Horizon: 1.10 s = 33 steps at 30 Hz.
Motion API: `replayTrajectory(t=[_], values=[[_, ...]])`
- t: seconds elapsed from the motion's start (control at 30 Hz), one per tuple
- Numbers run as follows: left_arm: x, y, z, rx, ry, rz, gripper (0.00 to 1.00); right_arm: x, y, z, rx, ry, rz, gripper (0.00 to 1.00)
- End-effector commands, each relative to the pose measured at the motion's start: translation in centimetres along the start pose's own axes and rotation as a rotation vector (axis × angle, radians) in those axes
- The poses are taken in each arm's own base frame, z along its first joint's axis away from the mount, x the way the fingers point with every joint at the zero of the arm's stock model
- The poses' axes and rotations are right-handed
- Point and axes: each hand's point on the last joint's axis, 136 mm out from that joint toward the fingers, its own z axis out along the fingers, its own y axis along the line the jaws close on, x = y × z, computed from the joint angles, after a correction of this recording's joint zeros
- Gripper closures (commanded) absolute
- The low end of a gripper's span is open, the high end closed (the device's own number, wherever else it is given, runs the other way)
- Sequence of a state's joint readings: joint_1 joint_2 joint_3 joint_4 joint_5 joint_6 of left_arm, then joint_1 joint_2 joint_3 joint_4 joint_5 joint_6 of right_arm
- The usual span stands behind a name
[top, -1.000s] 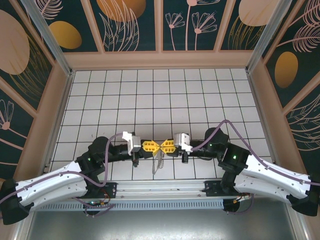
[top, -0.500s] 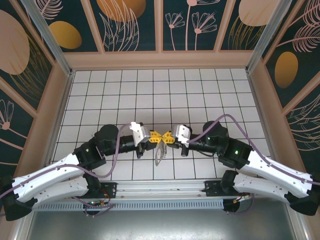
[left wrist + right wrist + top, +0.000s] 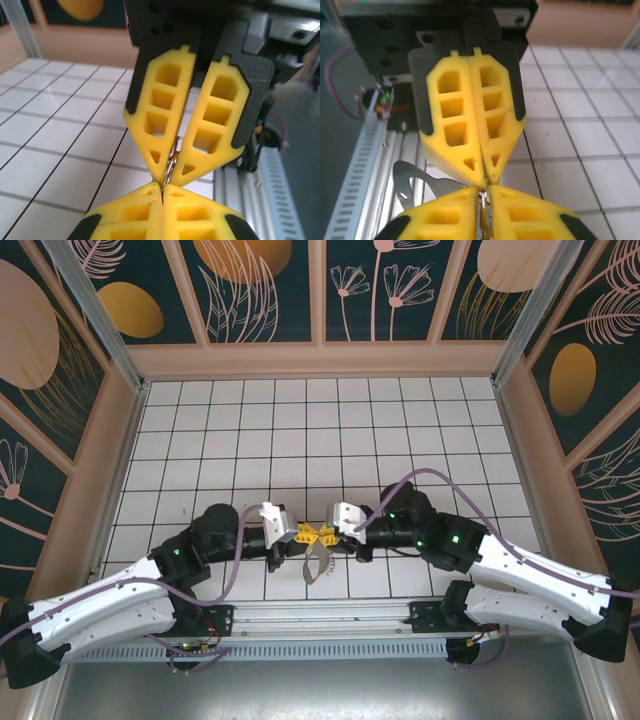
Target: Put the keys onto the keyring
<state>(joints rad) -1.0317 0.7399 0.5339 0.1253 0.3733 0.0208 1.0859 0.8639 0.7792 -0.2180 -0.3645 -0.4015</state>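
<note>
We see the two arms meeting nose to nose high over the white tiled table [image 3: 300,430], near its front edge. The left gripper [image 3: 305,535] and the right gripper [image 3: 326,533] point straight at each other, their yellow fingertips touching or very nearly so.

From the right wrist camera, the left gripper's fingers [image 3: 455,115] are pressed flat together along their whole length, with no gap between them. We cannot tell whether anything thin is caught at their very tip.

From the left wrist camera, the right gripper's fingers [image 3: 215,125] stand in a narrow V, apart at the base and drawn in at the tips. A thin loop of wire, the keyring [image 3: 172,158], sits pinched between those tips (it is only a sliver there, so we read little else from it). The right wrist view shows a thin strip of metal standing in the slit between that gripper's own fingers.

The keys [image 3: 318,566] hang as a small silvery bunch directly below the point where the two grippers meet, dangling above the tiles just ahead of the metal rail at the table's near edge. In the right wrist view a flat grey blade of the bunch juts out to the left, under the left gripper.
</note>
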Motion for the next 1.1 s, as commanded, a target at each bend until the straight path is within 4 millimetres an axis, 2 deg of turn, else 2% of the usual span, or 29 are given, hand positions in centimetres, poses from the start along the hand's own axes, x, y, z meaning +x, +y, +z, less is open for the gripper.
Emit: replayTrajectory(t=[0.0,0.3,0.57,0.6,0.67,0.77,0.83,0.93,1.07], values=[[-6.2,-3.8,-1.3,0.172,-0.248,0.070,1.00,-5.1,-0.3,-1.0,0.019,-0.241,-0.064,0.81],[-7.3,-4.6,-3.1,0.197,-0.358,0.060,1.00,-4.8,-0.4,-1.7,0.050,-0.291,-0.028,0.78],[-7.6,-5.2,-3.6,0.243,-0.398,0.030,1.00,-5.2,-0.4,-2.1,0.058,-0.316,-0.033,0.81],[-7.7,-5.3,-3.7,0.244,-0.403,0.029,1.00,-5.2,-0.4,-2.1,0.063,-0.317,-0.034,0.84],[-7.8,-5.3,-3.7,0.245,-0.409,0.029,1.00,-5.1,-0.6,-2.3,0.081,-0.318,-0.036,0.99],[-7.8,-5.2,-3.6,0.244,-0.400,0.028,1.00,-5.1,-1.1,-2.8,0.118,-0.324,-0.045,1.00],[-7.4,-4.8,-2.7,0.224,-0.343,0.022,1.00,-5.2,-1.3,-3.0,0.137,-0.318,-0.062,1.00],[-5.8,-3.3,-0.8,0.159,-0.161,0.002,1.00,-5.7,-1.8,-3.1,0.149,-0.279,-0.081,1.00],[-4.6,-2.2,0.0,0.102,-0.011,0.026,1.00,-5.3,-1.7,-2.2,0.107,-0.199,-0.082,1.00]])
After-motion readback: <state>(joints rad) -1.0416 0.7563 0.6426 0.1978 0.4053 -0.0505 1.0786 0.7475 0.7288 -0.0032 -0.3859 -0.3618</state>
